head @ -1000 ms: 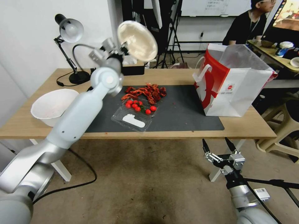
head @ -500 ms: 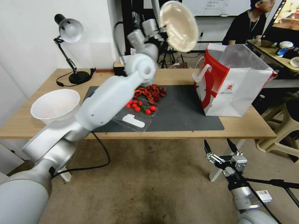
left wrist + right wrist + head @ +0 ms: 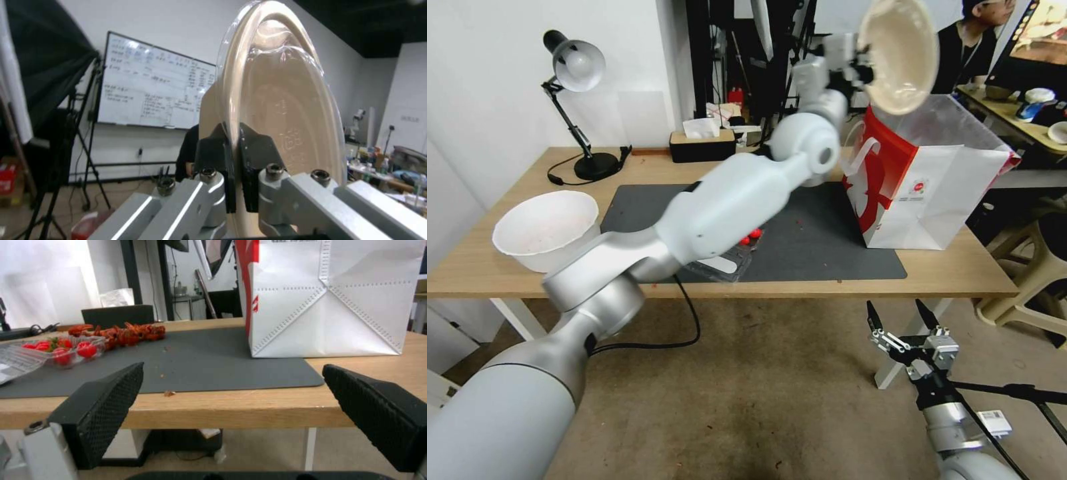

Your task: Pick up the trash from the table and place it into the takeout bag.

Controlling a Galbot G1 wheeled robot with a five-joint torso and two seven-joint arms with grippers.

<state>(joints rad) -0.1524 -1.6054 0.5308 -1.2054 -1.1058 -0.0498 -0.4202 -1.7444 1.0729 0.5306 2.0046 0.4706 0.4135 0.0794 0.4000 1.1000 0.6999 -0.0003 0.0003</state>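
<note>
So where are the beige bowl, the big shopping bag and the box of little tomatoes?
beige bowl (image 3: 899,57), head view, on its inner face.
takeout bag (image 3: 954,200), head view, on its white front panel.
clear box of tomatoes (image 3: 53,351), right wrist view, on its near wall.

Beige bowl (image 3: 899,53), glossy cream inside. Takeout bag (image 3: 934,193): white front, red side panel, small red logo, white loop handles. Counter (image 3: 947,273) light wood with dark grey mat (image 3: 820,240). Beside the bag on the mat: red tomatoes (image 3: 58,348) in a clear tray, red-orange crayfish shells (image 3: 124,333). White bowl (image 3: 544,230). Right gripper (image 3: 904,320) fingers black, cross-hatched pads (image 3: 111,396).
</note>
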